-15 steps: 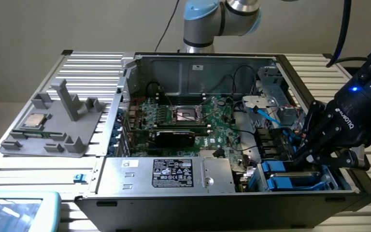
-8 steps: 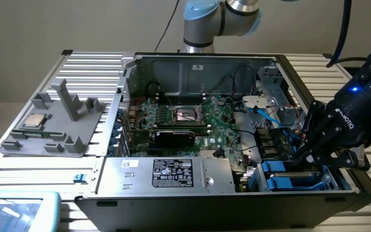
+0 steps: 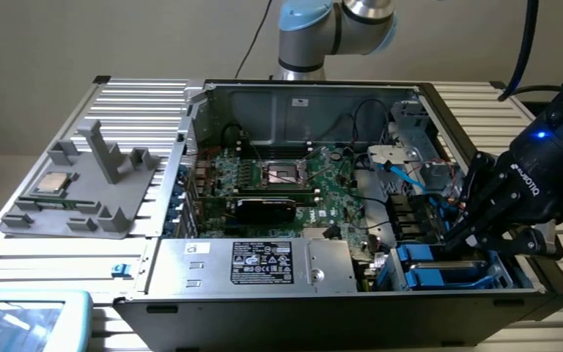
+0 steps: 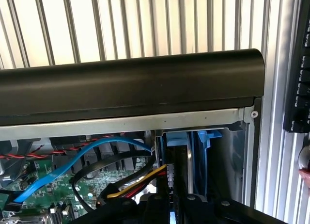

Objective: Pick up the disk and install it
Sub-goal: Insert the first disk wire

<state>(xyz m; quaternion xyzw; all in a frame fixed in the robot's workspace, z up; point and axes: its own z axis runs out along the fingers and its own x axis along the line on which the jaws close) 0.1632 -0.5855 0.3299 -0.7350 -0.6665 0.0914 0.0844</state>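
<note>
My gripper (image 3: 460,238) reaches down into the drive bay at the front corner of the open computer case, on the exterior view's right. The disk (image 3: 436,254) shows there as a bright blue carrier frame just under the fingertips, and a second blue carrier (image 3: 450,279) lies beside it. In the wrist view my gripper (image 4: 172,195) has its dark fingers (image 4: 162,187) close together, shut on the disk (image 4: 177,138). The disk is seen edge-on, with its blue frame standing in the bay slot. Its label is hidden.
The case's black rim (image 4: 131,83) runs just beyond the bay. Blue, black and yellow cables (image 4: 72,161) hang close beside the slot. The power-supply box (image 3: 252,265) and motherboard (image 3: 292,183) fill the case. A grey fixture (image 3: 105,198) holding a processor chip (image 3: 52,183) sits on the exterior view's left.
</note>
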